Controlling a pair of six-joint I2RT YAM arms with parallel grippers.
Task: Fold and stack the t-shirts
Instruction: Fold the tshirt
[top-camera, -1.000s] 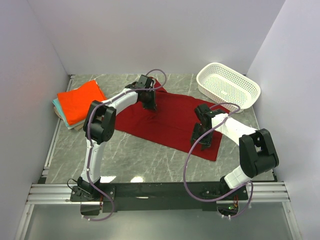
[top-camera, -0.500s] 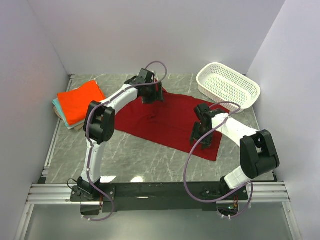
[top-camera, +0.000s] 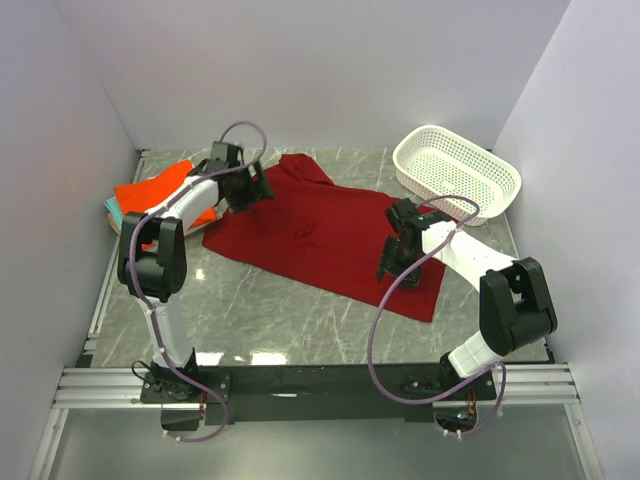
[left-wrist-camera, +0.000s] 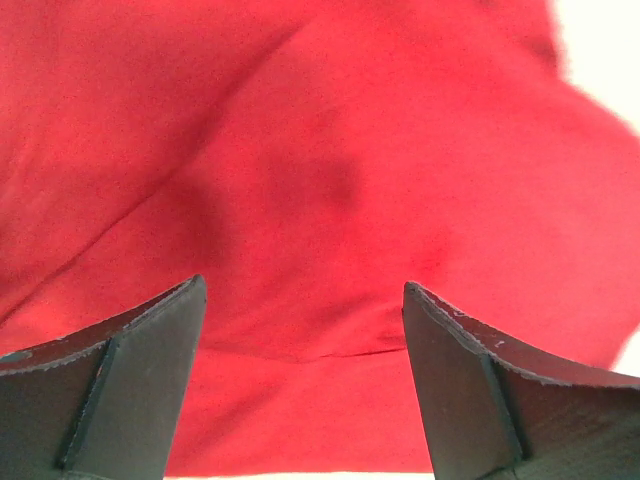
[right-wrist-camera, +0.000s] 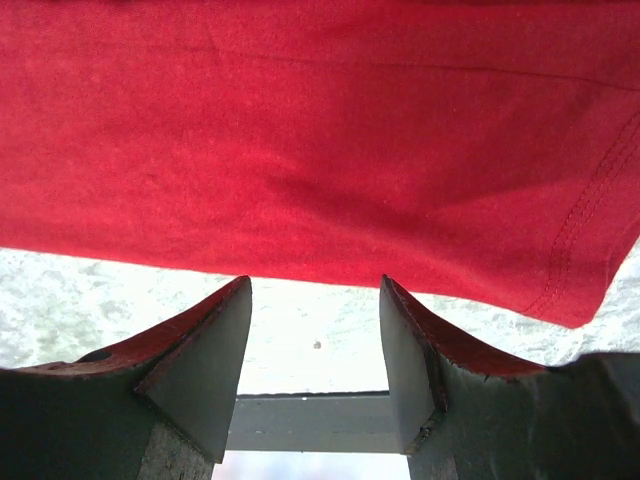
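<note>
A dark crimson t-shirt (top-camera: 320, 235) lies spread across the middle of the table, one sleeve (top-camera: 300, 166) pointing to the back. My left gripper (top-camera: 254, 189) hovers over its left edge, jaws open and nothing between them; its wrist view shows only the crimson cloth (left-wrist-camera: 330, 170) under the left gripper (left-wrist-camera: 305, 290). My right gripper (top-camera: 390, 266) stands open low over the shirt's right part; in the right wrist view the right gripper (right-wrist-camera: 315, 285) frames bare table, with the shirt's hem (right-wrist-camera: 330, 150) just beyond. A folded orange t-shirt (top-camera: 148, 192) tops a stack at the far left, a teal edge (top-camera: 110, 207) showing beneath it.
A white perforated basket (top-camera: 456, 172) stands at the back right. My left arm's elbow (top-camera: 150, 250) covers the front of the stack. White walls close in the marble table (top-camera: 280, 315) on three sides, and a metal rail (top-camera: 320, 385) runs along the near edge.
My left gripper has opened, let go of the crimson shirt and swung left to the shirt's left edge. The shirt's back part now lies spread out. The right gripper has barely moved.
</note>
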